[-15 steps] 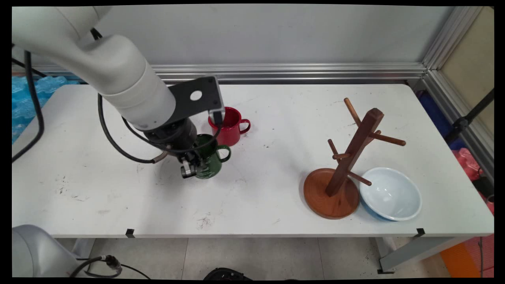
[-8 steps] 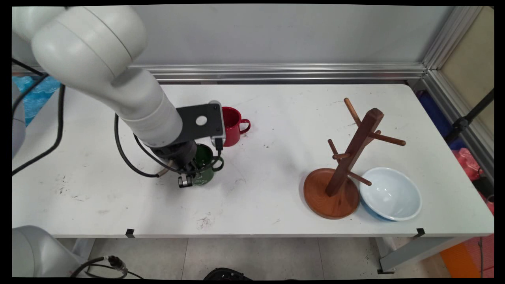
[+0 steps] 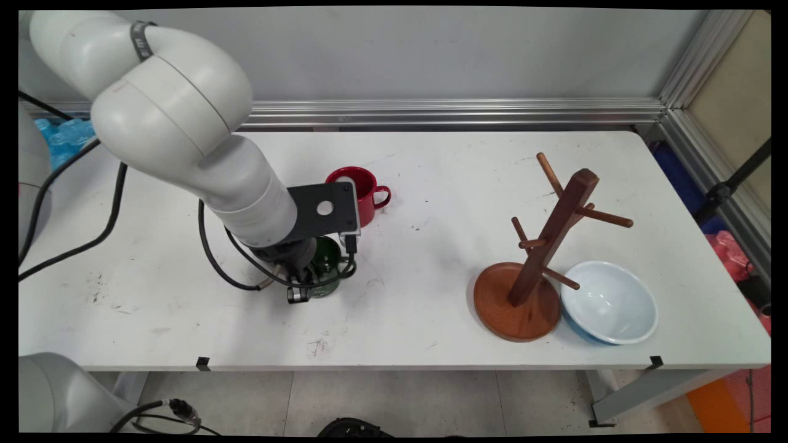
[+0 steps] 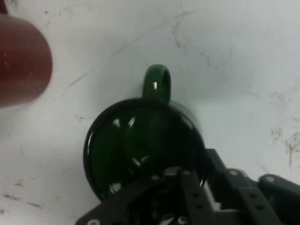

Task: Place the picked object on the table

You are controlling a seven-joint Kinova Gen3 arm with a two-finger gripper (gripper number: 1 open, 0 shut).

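Note:
My gripper [image 3: 305,288] is shut on the rim of a dark green mug [image 3: 326,255], on the side away from the handle. In the hand view I look straight down into the green mug [image 4: 140,150], which is upright with its handle pointing away from my gripper [image 4: 187,185]; one finger is inside the rim and one outside. The mug is low at the white table [image 3: 154,307], left of centre; I cannot tell whether its base touches. A red mug [image 3: 364,192] stands just behind it, also visible as the red mug [image 4: 21,61] at the hand view's left edge.
A wooden mug tree [image 3: 554,234] with several pegs stands on a round base at the right. A pale blue bowl [image 3: 609,311] sits against that base near the table's front right corner. Black cables hang beside my wrist.
My hand has come down and toward the table's near side with the green mug in it, away from the red mug. The mug is still upright.

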